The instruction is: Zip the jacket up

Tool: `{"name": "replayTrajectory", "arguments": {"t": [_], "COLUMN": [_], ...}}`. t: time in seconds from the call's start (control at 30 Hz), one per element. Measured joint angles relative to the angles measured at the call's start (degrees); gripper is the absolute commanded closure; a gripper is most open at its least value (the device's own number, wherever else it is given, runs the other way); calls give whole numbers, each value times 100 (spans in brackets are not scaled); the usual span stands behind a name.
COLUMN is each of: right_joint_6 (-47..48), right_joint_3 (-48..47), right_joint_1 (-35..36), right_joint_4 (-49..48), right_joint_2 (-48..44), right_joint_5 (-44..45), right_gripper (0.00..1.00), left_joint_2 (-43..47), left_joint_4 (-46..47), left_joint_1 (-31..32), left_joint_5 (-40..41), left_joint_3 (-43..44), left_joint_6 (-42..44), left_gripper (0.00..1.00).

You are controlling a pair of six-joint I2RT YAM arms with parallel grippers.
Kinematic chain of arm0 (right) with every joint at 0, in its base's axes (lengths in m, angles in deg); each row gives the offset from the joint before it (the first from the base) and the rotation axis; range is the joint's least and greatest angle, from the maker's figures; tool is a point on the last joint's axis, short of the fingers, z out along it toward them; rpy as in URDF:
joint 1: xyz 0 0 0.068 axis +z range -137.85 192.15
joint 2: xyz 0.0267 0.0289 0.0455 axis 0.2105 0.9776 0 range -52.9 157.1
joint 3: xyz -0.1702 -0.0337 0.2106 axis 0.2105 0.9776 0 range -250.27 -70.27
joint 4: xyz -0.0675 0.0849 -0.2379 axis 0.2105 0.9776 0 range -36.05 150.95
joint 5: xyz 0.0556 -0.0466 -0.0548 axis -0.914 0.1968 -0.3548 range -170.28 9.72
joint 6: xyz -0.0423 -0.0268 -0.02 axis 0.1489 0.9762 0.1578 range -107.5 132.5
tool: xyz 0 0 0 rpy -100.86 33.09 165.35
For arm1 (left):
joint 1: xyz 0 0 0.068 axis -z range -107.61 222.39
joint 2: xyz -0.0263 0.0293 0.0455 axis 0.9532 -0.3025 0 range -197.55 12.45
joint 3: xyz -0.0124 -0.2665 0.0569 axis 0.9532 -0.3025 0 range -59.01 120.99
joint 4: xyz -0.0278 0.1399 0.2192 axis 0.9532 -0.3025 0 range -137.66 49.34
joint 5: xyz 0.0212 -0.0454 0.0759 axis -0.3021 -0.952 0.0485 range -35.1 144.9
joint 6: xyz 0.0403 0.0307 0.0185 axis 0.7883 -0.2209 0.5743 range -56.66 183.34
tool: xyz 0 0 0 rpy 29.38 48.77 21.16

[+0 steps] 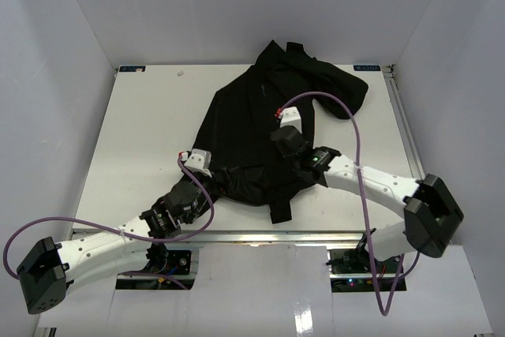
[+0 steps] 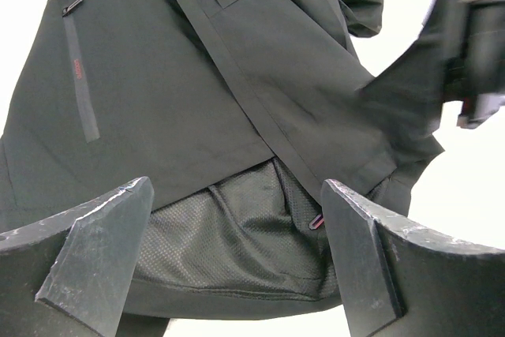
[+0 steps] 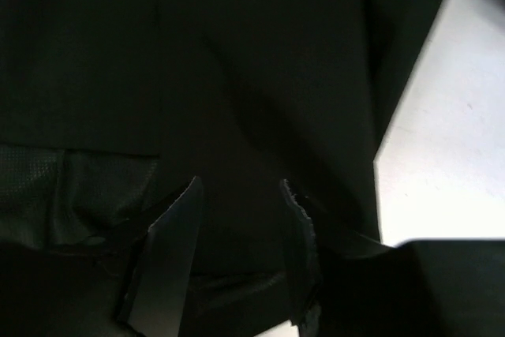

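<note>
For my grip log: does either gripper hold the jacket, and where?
Left gripper: open, holds nothing. Right gripper: jaws apart over the jacket front; no hold visible.

Lab test cell: plain white walls (image 1: 237, 5) enclosing white table (image 1: 142, 132).

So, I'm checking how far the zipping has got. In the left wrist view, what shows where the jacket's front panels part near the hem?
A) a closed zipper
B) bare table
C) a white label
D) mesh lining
D: the jacket's front panels spread apart low down, and grey mesh lining shows in the gap, right ahead of the open left gripper.
</note>
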Motion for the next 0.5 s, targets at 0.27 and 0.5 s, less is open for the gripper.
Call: {"name": "replayTrajectory", "arguments": {"t": [0.27,0.5], "right_joint_6": [474,659], "right_joint_3": [-497,-509], "right_joint_1": [85,87], "right_joint_4": [-155,-243], "right_joint_2": [1482,1814], "right_joint_5": [-651,-863], "right_gripper": [46,46], "left_joint_2": [30,34], "left_joint_4": [-1,2], "left_joint_1": [1,1], "left_joint_5": [2,0], "left_joint_3": [0,0], "left_joint_6": [1,0], "left_gripper": [2,2]}}
